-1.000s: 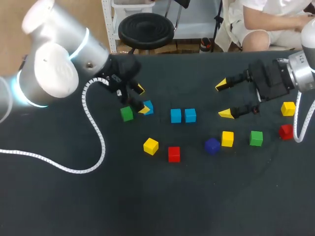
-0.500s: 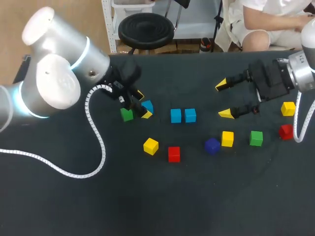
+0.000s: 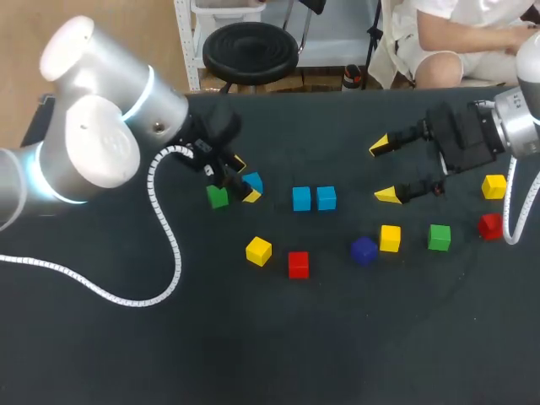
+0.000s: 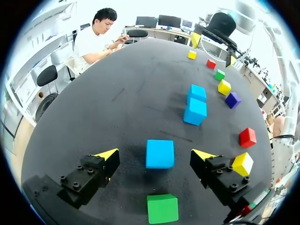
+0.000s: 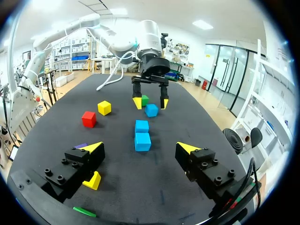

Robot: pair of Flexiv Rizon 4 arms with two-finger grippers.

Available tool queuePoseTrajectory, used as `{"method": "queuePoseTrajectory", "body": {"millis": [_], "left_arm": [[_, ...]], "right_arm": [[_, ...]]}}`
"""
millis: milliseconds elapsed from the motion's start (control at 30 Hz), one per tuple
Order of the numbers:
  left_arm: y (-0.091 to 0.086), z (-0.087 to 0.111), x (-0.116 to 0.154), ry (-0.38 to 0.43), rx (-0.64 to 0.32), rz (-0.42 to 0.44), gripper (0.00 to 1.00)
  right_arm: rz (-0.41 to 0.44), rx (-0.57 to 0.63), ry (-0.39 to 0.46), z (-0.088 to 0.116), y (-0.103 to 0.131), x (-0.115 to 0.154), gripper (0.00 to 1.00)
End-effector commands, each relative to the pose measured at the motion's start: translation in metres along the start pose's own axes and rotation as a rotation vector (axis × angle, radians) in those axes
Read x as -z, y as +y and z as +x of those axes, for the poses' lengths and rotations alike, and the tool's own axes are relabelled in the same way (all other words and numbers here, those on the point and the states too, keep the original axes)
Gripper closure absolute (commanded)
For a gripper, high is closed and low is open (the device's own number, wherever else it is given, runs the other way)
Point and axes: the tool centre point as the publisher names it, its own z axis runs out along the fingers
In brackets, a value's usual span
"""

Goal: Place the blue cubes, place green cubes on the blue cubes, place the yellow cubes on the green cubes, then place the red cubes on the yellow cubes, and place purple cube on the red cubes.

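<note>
Within the last second the left tool point(image 3: 245, 177) has come down and a little toward the green cube point(image 3: 217, 197), so that the single blue cube point(image 3: 253, 181) now sits between its two fingers. In the last half of that second it hardly moved at all. In the left wrist view the fingers stand spread on both sides of this cube, with the dark desk point(image 3: 253, 337) visible in each gap, so I judge that they do not press it yet. The green cube lies just beside the blue one, on the side nearer to the wrist. The right tool point(image 3: 384, 170) is also spread and holds nothing; it hangs at the same place as before, to the right of the pair of blue cubes point(image 3: 302, 199), which have a small gap between them. No cube has shifted, and the yellow, red, green and purple ones lie apart on the desk with nothing stacked. So the task is only at its first stage. I think the single blue cube is about to be pinched, probably to join the pair.
</note>
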Motion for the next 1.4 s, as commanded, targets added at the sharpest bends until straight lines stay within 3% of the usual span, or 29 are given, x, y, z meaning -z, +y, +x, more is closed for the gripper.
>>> {"method": "queuePoseTrajectory", "body": {"millis": [33,133,167,233,500,567,600,833,1067,1400], "left_arm": [[0.004,-0.002,-0.003,0.007,0.001,0.007,0.00],[0.005,-0.002,-0.004,0.008,0.002,0.010,0.01],[0.005,-0.001,-0.004,0.008,0.002,0.011,0.09],[0.005,-0.001,-0.004,0.008,0.001,0.014,0.40],[0.005,0.001,-0.004,-0.010,-0.010,0.031,0.77],[0.004,0.000,-0.004,-0.015,-0.029,0.041,0.96],[0.003,0.000,-0.003,-0.016,-0.039,0.047,1.00],[-0.003,-0.005,0.013,-0.007,-0.180,0.065,1.00],[-0.005,-0.009,0.029,-0.012,-0.203,0.060,1.00],[-0.013,-0.012,0.032,0.015,-0.205,0.076,1.00]], "right_arm": [[0.002,0.001,-0.001,0.000,0.001,0.000,0.00],[0.002,0.001,-0.001,0.000,0.001,0.000,0.00],[0.002,0.001,-0.001,0.000,0.001,0.000,0.00],[0.002,0.001,-0.001,0.000,0.001,0.000,0.00],[0.002,0.001,-0.001,0.000,0.001,0.000,0.00],[0.002,0.001,-0.001,0.000,0.001,0.000,0.00],[0.002,0.001,-0.001,0.000,0.001,0.000,0.00],[0.002,0.001,-0.001,0.000,0.001,0.000,0.00],[0.002,0.001,-0.001,0.000,0.001,0.000,0.00],[0.002,0.001,-0.001,0.000,0.001,0.000,0.00]]}}
